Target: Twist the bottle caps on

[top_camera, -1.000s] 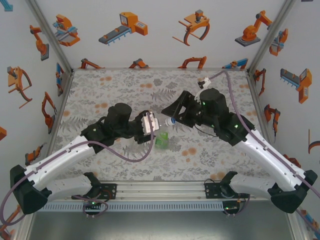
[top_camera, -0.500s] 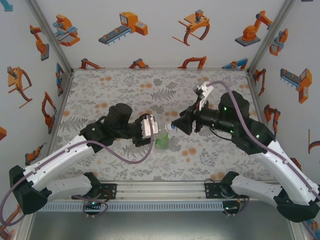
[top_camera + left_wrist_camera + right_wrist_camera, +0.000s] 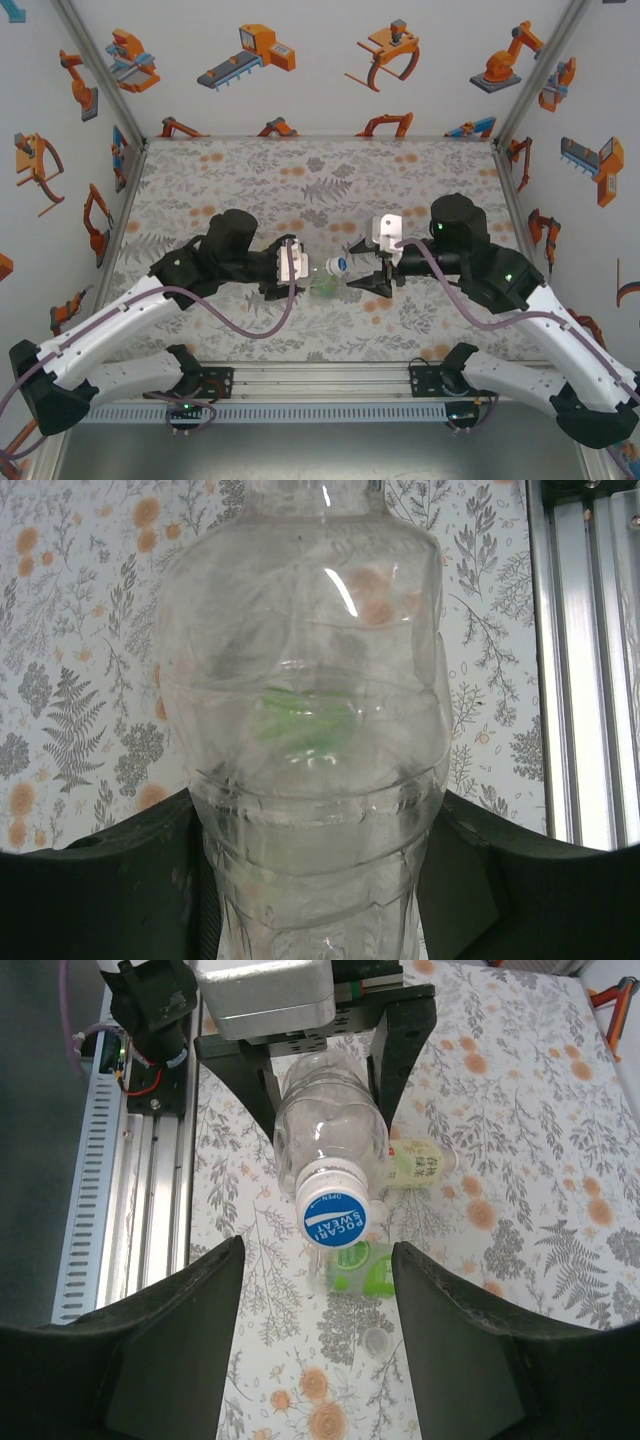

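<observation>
The left fingers (image 3: 100, 880) are clenched on the body of the unlabelled bottle (image 3: 310, 730), one on each side, and hold it off the tabletop (image 3: 230, 170) near the middle. The bottle lies close to level, its long axis running across from the left arm toward the right one. A blue cap (image 3: 335, 1210) sits on its neck at the end pointing right.

The right fingers (image 3: 170, 1350) are spread wide and grasp nothing. In the right wrist view the cap faces them almost square on, centred in the gap between them and just ahead of their tips, not yet touched. The bottle's axis therefore lines up closely with the right wrist's own. The right arm is the one placed to advance a little, close on the cap's rim and twist.

Below the held bottle, a green-labelled bottle (image 3: 365, 1268) and a yellow-labelled bottle (image 3: 420, 1165) lie on the tabletop. The green one is just under the cap.
</observation>
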